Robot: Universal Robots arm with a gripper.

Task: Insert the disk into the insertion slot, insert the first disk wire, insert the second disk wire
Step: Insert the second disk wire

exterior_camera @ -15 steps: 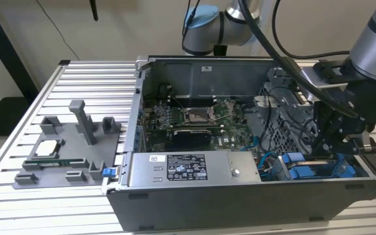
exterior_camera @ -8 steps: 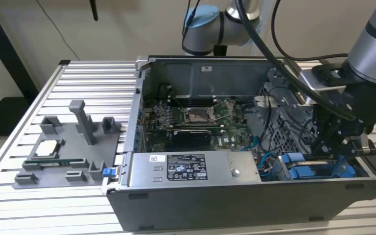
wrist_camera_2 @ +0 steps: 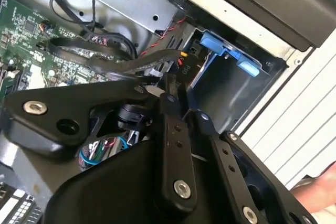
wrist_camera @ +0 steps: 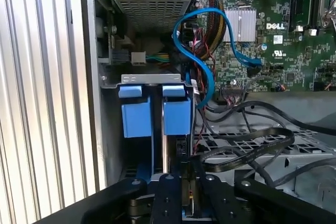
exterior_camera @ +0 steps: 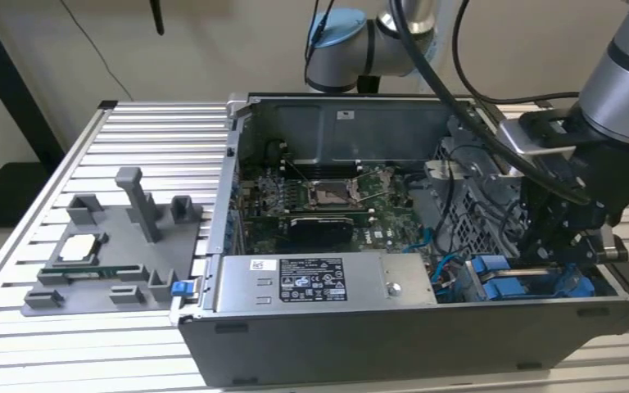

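Observation:
Two bright blue disk frames [wrist_camera: 176, 111] stand side by side in the dark perforated drive cage [wrist_camera: 252, 129], at the case's near corner on the exterior view's right [exterior_camera: 490, 282]. The disk's silver edge shows between the blue frames. My gripper [wrist_camera: 186, 174] hangs right over the frame nearer the cage. Its fingers [wrist_camera_2: 168, 129] are drawn close together on the end of a flat black disk wire [wrist_camera: 247, 148]. In the second wrist view that wire [wrist_camera_2: 105, 61] runs from the motherboard side to the gripper [wrist_camera_2: 178, 90]. In the exterior view the gripper [exterior_camera: 549, 258] is level with the case's top rim.
The silver labelled power-supply box [exterior_camera: 326, 282] lies along the case's front. The motherboard [exterior_camera: 326, 196] fills the middle. A blue cable [wrist_camera: 205, 51] loops above the frames among red and black wires. A grey fixture [exterior_camera: 118, 246] with small parts sits on the slatted table.

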